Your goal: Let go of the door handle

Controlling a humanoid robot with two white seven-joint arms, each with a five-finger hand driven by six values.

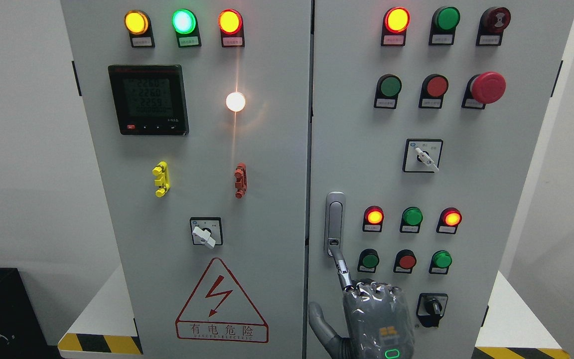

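One hand (374,314) shows in the head view, rising from the bottom edge just right of the middle, so it reads as the right hand. Its back faces the camera, and a single finger (339,267) is stretched straight up while the others are curled at the knuckles and hold nothing. That fingertip reaches the lower end of the door handle (335,222), at or just under the small lock; whether it actually touches cannot be told. The thumb sticks out to the left of the palm. The door handle is a slim, upright silver bar on the right cabinet door (357,124), close to the seam between the two doors. Right of the handle sit three small lamps (411,218), two lit red and one green, with three push buttons (406,260) below them. Lower right of the handle, beside the hand, is a black rotary switch (432,306). Left of the handle, across the seam, the left door (267,199) carries a white selector switch (205,234) and a red triangular warning sign (221,301).
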